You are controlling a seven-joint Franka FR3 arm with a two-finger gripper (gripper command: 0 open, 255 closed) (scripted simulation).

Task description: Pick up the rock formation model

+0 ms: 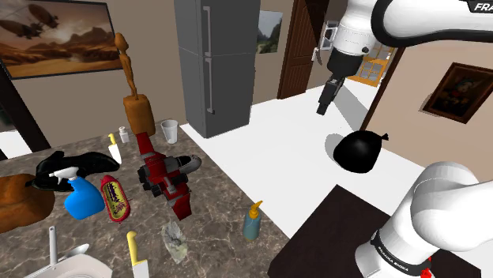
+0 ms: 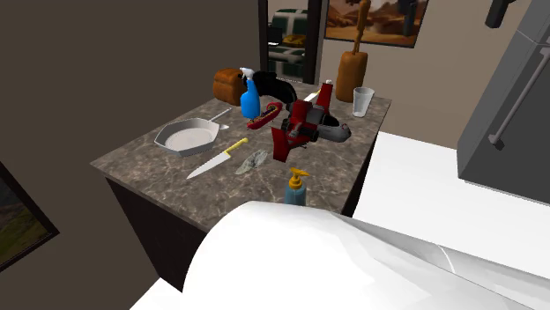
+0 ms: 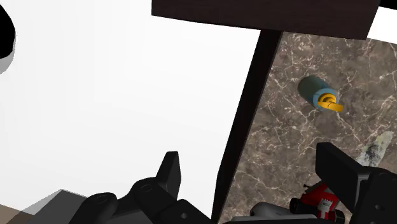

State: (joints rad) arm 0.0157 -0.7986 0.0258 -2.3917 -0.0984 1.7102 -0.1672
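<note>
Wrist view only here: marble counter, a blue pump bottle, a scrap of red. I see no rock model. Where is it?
Observer: Probably the small grey-green rocky piece, on the counter between the yellow-handled knife and the pump bottle.
Operator: What lies between the bottle and it?
Observer: Only bare counter lies between the bottle and the rocky piece.
Operator: And the tool's height?
Observer: The tool hangs well above the counter, out over the white floor.
</note>
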